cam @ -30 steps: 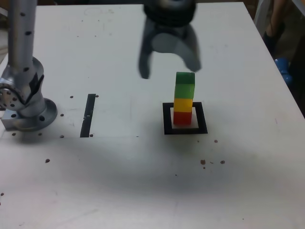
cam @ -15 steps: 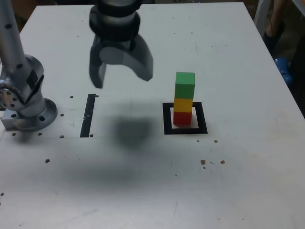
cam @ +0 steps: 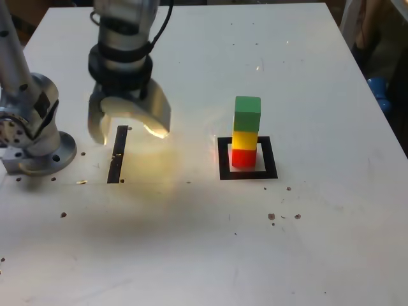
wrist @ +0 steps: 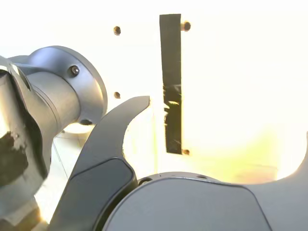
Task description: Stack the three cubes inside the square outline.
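Observation:
Three cubes stand in one upright stack in the exterior view: the red cube (cam: pixel 243 157) at the bottom, the yellow cube (cam: pixel 244 139) on it, the green cube (cam: pixel 247 113) on top. The stack rests inside the square outline (cam: pixel 223 160) of black tape. My gripper (cam: pixel 129 129) hangs open and empty well to the exterior view's left of the stack, above the thin black strip (cam: pixel 117 154). In the wrist view one dark finger (wrist: pixel 111 139) curves beside that strip (wrist: pixel 172 82); the cubes and outline are out of that view.
The arm's grey round base (cam: pixel 35 137) is bolted at the exterior view's left, also seen as the arm's base (wrist: pixel 53 91) in the wrist view. Small dark specks dot the white table (cam: pixel 191 242). A blue object (cam: pixel 380 92) lies beyond the table's right edge.
The gripper has swung from just behind the stack to the exterior view's left and lower, over the black strip. The stack has not moved.

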`<state>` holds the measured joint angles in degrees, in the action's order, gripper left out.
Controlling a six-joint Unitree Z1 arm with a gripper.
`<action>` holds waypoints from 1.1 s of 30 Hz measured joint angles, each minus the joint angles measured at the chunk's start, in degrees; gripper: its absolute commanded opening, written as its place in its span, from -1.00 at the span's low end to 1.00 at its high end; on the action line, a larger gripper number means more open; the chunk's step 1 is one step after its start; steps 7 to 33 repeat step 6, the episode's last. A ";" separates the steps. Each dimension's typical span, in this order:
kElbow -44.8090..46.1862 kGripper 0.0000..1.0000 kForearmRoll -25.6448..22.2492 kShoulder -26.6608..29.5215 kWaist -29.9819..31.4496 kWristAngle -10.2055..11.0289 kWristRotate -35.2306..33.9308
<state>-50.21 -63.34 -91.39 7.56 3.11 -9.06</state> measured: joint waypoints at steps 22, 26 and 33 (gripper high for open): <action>4.18 1.00 4.32 0.10 0.00 -0.49 -0.07; 4.18 1.00 4.32 0.10 0.00 -0.49 -0.07; 4.18 1.00 4.32 0.10 0.00 -0.49 -0.07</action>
